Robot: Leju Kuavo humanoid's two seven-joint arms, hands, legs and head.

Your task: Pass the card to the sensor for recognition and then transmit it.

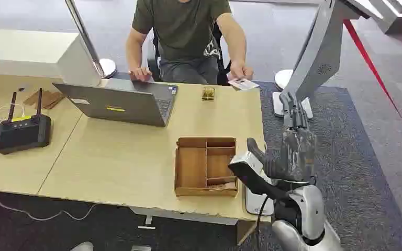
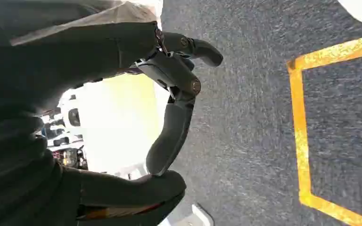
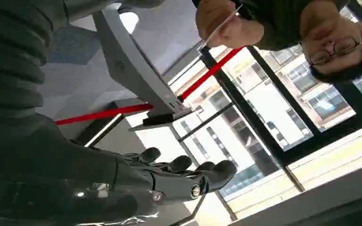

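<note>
No text, brand, number or sign can be read in any of the views. The person's dark T-shirt carries a pale printed design near its hem, on the right side of the scene, but it is partly folded and too small to make out as letters. The open laptop at the far side of the table has a small yellow sticker and a small white label on the back of its lid; whatever is printed on them is blurred. The card in the person's hand shows faint marks that cannot be read.
</note>
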